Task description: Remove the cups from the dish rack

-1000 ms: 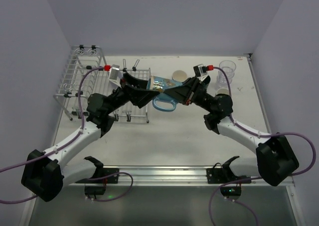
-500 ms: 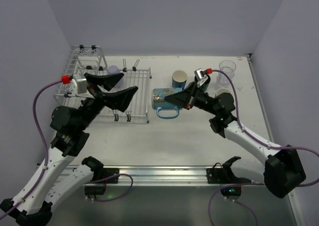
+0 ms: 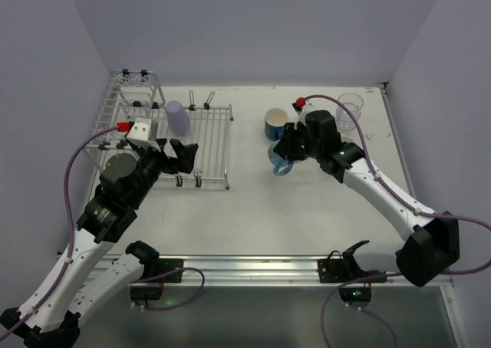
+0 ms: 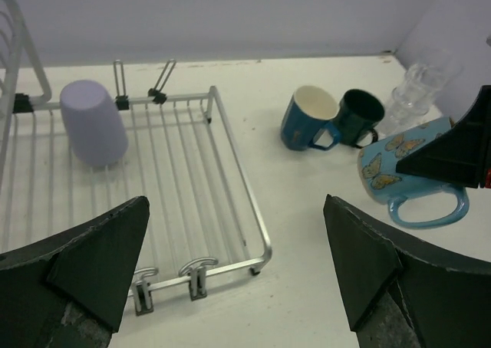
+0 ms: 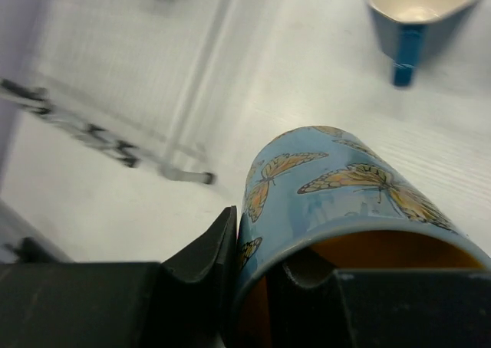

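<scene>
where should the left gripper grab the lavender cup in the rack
Take the lavender cup across its round sides, near mid-height, with the open left gripper coming from above and the near side. It seems to stand mouth down on the rack, no handle shows, and the rack's back rail sits close behind it, so the rim is out of reach.

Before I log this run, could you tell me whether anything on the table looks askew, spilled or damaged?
Only the light blue butterfly-print mug is askew: it is tilted onto its side in the right gripper, pinched by its rim. Nothing looks spilled or broken.
</scene>
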{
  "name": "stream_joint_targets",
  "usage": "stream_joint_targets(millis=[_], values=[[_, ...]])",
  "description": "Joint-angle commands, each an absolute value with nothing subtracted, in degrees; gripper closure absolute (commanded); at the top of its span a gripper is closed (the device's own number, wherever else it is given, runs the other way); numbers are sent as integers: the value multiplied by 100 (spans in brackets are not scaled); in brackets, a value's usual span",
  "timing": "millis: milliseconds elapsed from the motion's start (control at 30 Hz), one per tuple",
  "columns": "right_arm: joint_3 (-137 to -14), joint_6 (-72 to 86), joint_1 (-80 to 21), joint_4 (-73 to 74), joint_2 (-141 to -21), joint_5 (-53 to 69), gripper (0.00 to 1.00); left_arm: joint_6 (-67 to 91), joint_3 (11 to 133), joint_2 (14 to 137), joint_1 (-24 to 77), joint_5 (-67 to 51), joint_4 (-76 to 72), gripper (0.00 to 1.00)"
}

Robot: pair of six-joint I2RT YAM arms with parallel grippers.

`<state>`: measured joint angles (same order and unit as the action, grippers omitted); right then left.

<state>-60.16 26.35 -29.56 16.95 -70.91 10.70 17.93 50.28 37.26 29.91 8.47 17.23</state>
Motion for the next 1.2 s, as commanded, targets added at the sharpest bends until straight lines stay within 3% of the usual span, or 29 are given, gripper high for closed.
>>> stream_joint_targets(millis=[0, 333, 767, 933, 1067, 1167], values=[[-6618, 1609, -2909, 2504, -7749, -365, 100, 1389, 4922, 3656, 2971, 1301, 2162, 0], [-7593, 1196, -2602, 2795, -9306, -1107, 100, 1266, 4711, 3823, 2971, 1608, 2250, 0], [-7453, 1152, -2566, 2830, -9914, -1160, 100, 1415, 5281, 4578, 2971, 1608, 2478, 0], [-7409, 1099, -2549, 2848, -9905, -1187, 88, 1591, 5651, 5280, 2971, 1933, 2505, 0], [-7304, 1107, -2549, 2804, -9756, -1090, 65, 1775, 5879, 5817, 2971, 2100, 2295, 0], [-7242, 1116, -2514, 2777, -9633, -976, 60, 1960, 6029, 6187, 2971, 2170, 2137, 0]])
